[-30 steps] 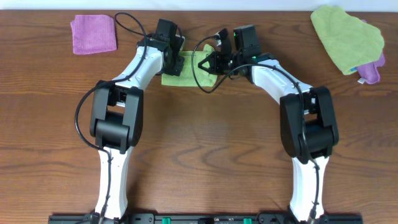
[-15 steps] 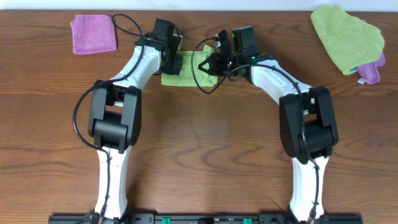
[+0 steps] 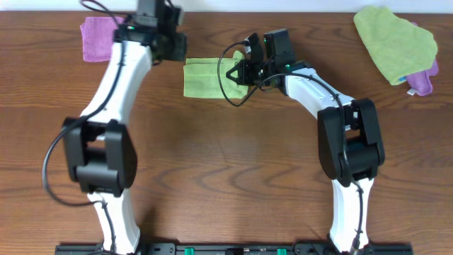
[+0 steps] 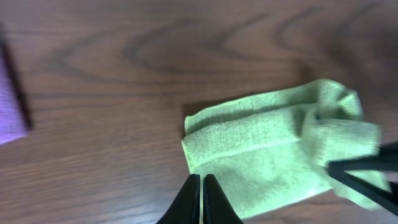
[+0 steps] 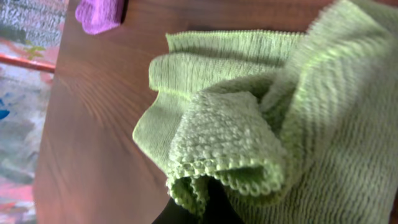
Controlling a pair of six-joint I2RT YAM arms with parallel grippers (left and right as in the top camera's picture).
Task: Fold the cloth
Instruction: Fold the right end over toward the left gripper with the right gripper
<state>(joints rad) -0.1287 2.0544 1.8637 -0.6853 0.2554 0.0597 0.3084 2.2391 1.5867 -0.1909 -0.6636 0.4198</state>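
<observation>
From overhead we see the bench [image 3: 226, 177] brightly and evenly lit and sharp except for the blurred left arm, with only soft, short shadows and no glare. In the left wrist view everything is smeared. The wood grain runs in streaks, the cloth [image 4: 267, 155] loses its weave, and the purple cloth [image 4: 9, 106] at the edge is a blur. In the right wrist view the near fold is crisp, while the cloth's right side and the background beyond the bench go soft.

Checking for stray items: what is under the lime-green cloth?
Only the wooden table shows around the cloth, which lies doubled. One bunched edge is pinched in the right gripper. Anything beneath the layers is covered.
</observation>
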